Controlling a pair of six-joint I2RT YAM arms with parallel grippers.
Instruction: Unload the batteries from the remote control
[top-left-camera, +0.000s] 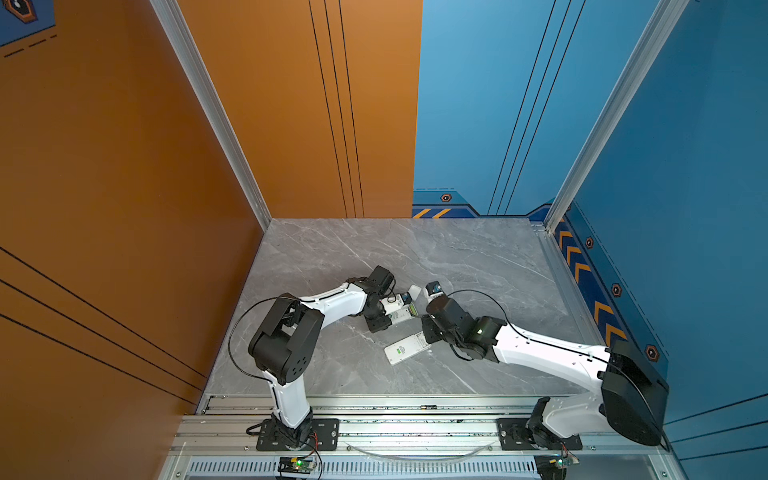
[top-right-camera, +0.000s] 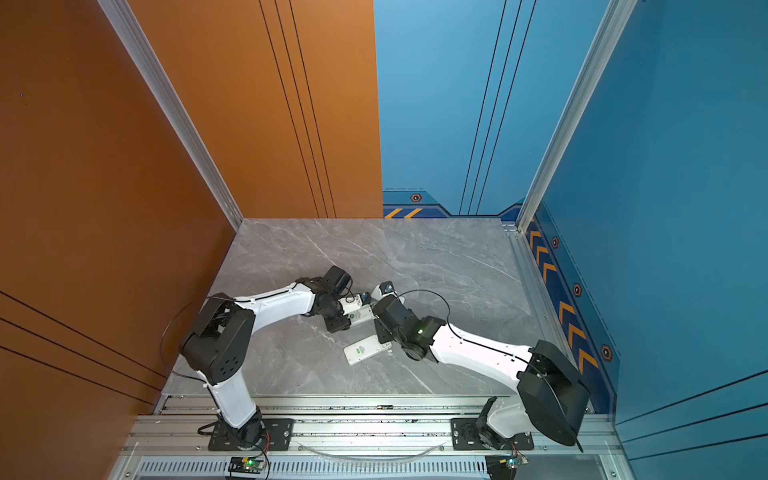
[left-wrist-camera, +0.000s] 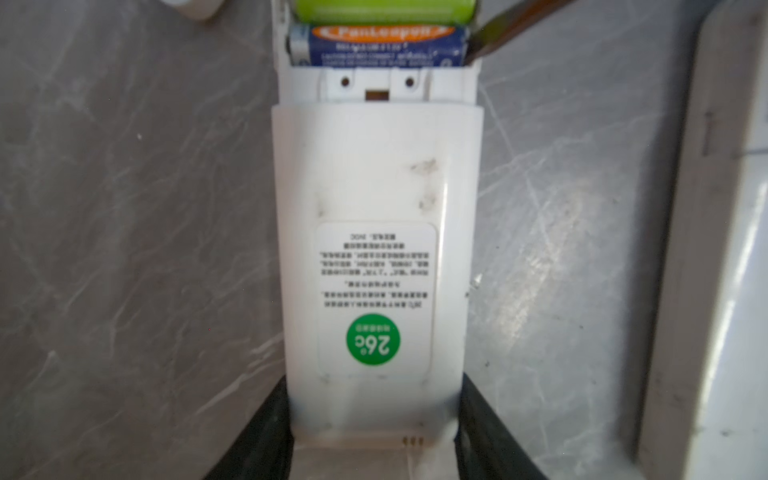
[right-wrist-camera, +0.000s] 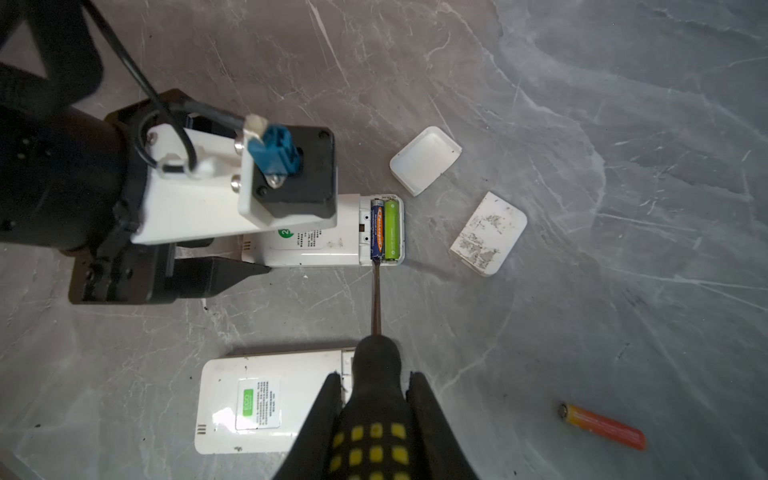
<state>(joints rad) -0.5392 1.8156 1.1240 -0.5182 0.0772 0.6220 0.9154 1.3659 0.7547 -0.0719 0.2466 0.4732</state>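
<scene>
Prying step — right gripper clamped on screwdriver, left gripper clamped on remote. Probably next: lever tip, just ahead of right gripper, under end of blue battery.

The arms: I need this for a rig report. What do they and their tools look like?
The left arm and right arm have white shells, bulky black joints and looping black cables. The left tool and right tool have tapered black fingers. A blue connector sits at the left wrist.
</scene>
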